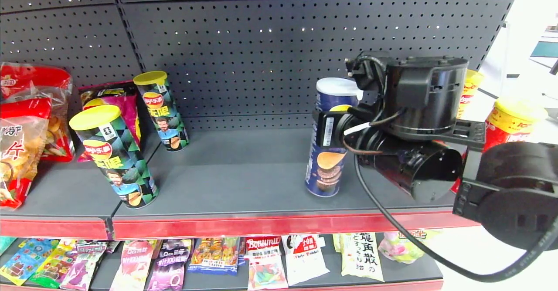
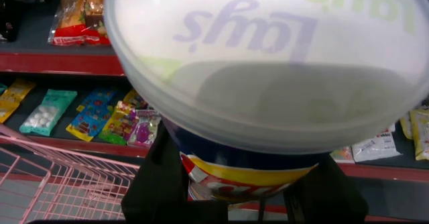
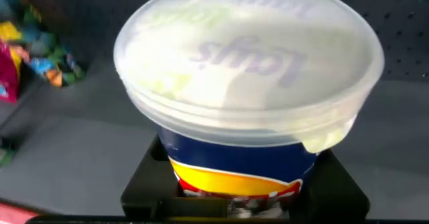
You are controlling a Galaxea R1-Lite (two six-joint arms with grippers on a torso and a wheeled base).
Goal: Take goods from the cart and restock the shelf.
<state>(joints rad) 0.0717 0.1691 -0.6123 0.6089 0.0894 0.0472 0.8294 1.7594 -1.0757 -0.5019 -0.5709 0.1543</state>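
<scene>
While the right gripper (image 3: 242, 192) was closed around a blue can (image 1: 328, 162) with a whitish lid, standing upright on the grey shelf (image 1: 244, 173), the left gripper (image 2: 244, 187) held 1 similar can (image 2: 268, 63) near the pink cart (image 2: 60, 177).

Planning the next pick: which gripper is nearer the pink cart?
Left. The left gripper, holding a blue can, is close to the pink cart; the right gripper holds a second can on the shelf, away from it.

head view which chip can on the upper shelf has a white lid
The dark blue chip can, standing mid-shelf in the right pincer. The two green-patterned cans at the left and the red cans at the far right have yellow lids.
</scene>
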